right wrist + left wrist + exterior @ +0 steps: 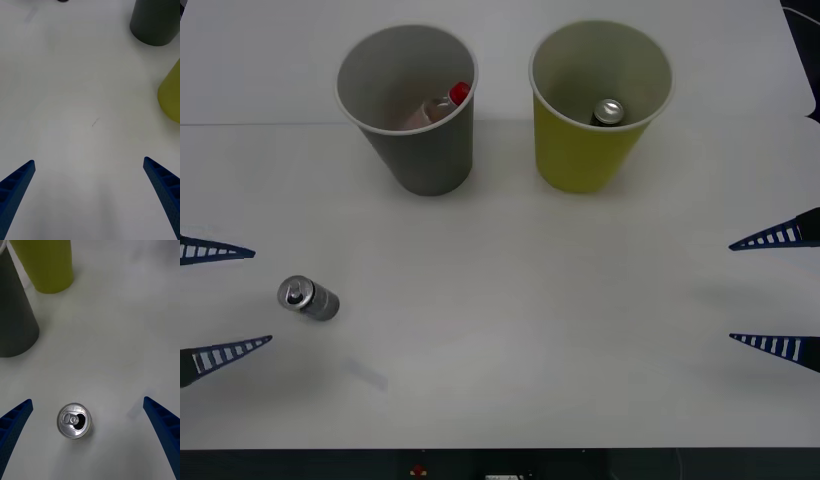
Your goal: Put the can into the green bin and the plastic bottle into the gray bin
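Observation:
The can stands upright on the white table at the front left, its shiny pull-tab top facing up. My left gripper is open, its fingertips just short of the can and to either side of it. In the gray bin at the back left leans the plastic bottle, red cap up. To its right, the green bin holds a darker-sided can. My right gripper hangs open over bare table at the right, holding nothing.
The two bins stand side by side with a narrow gap between them; the right wrist view shows the gray bin and green bin ahead. The table's front edge runs close below the grippers.

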Tool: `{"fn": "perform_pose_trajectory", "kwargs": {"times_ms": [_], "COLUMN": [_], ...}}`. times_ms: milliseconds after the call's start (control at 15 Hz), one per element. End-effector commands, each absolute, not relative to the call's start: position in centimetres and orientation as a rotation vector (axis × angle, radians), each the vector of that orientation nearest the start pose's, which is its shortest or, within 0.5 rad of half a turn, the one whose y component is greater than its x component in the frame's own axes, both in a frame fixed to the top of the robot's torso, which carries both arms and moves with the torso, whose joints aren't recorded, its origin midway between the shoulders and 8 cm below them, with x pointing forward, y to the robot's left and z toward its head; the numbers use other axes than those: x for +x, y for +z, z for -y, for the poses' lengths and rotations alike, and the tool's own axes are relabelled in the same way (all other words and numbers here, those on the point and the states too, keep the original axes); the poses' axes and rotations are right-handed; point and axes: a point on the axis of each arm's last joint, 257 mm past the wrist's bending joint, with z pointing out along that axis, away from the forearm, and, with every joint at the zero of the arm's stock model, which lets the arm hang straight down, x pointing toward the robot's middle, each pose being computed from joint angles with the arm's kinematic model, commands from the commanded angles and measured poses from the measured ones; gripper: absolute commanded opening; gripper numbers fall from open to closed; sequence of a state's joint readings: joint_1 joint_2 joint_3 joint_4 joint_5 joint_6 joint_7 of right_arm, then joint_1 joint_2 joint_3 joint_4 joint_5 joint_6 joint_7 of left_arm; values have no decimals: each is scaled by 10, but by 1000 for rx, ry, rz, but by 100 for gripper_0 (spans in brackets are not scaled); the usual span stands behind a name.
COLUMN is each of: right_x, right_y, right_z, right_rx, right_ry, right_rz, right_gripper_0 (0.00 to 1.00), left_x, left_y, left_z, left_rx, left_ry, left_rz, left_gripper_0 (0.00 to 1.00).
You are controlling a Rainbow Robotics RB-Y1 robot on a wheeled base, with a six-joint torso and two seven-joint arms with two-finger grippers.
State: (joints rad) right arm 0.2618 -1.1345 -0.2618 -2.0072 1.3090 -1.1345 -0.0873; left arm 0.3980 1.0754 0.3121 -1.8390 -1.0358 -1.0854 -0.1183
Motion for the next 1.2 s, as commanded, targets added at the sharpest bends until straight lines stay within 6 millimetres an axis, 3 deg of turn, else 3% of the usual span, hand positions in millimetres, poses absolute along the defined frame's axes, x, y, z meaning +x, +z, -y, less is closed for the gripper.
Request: {"fn": "perform_pose_trajectory", "kwargs": {"times_ms": [67,800,1200], "right_x": [341,341,341], "right_y": [-167,-167,-167], "right_z": [286,286,286], "right_rx": [-1634,-1634,-1634], "right_ry": [209,209,209], "right_rz": [-1596,-1596,-1596], "right_gripper_0": [100,100,100], "left_x": [331,326,332], "left_y": [-172,-207,-235], "left_z": [-328,-356,-354], "left_rx": [1239,766,559], "left_ry": [-314,-236,-253], "left_rz": [-1619,-1730,-1786], "left_gripper_0": [100,100,100]}}
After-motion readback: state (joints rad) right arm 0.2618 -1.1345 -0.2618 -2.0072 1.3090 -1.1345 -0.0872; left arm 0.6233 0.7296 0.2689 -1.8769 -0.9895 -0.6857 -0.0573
